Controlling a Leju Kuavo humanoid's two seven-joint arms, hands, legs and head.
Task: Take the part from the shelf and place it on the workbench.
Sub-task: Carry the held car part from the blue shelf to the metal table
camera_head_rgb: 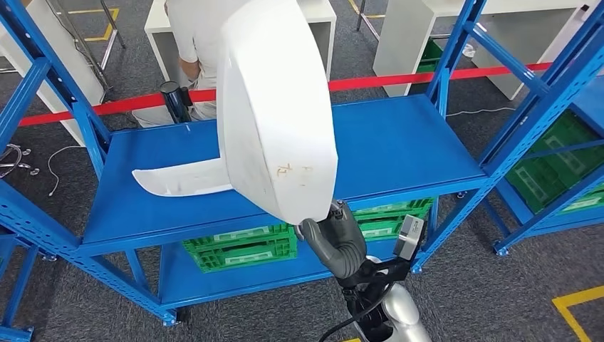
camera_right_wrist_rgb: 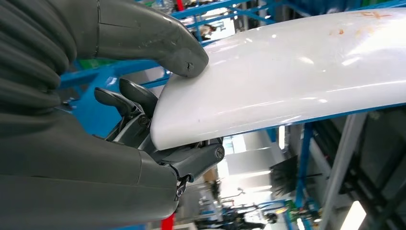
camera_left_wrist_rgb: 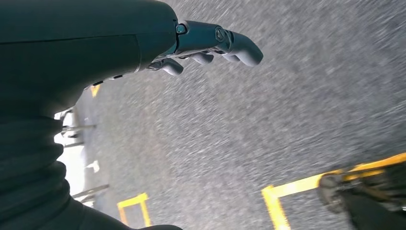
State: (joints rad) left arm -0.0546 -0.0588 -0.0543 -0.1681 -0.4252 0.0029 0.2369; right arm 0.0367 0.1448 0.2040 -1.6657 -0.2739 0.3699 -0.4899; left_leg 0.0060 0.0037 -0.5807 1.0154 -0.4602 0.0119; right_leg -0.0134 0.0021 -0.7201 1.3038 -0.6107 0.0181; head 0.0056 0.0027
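Right hand (camera_head_rgb: 340, 239) pinches the white part (camera_head_rgb: 274, 107) at its lower edge, thumb on top, part raised above the shelf (camera_head_rgb: 399, 142). Left hand (camera_left_wrist_rgb: 210, 45) hangs empty, fingers loosely apart. Grip looks marginal: keep the wrist steady, swing slowly clear of the shelf uprights.

The white part (camera_head_rgb: 278, 107) bears faint orange-brown handwritten marks low on its face in the head view, near the edge the right robot hand (camera_head_rgb: 335, 239) grips; they look like a character or two but cannot be read. The same marks show as orange smudges on the part in the right wrist view, also illegible.
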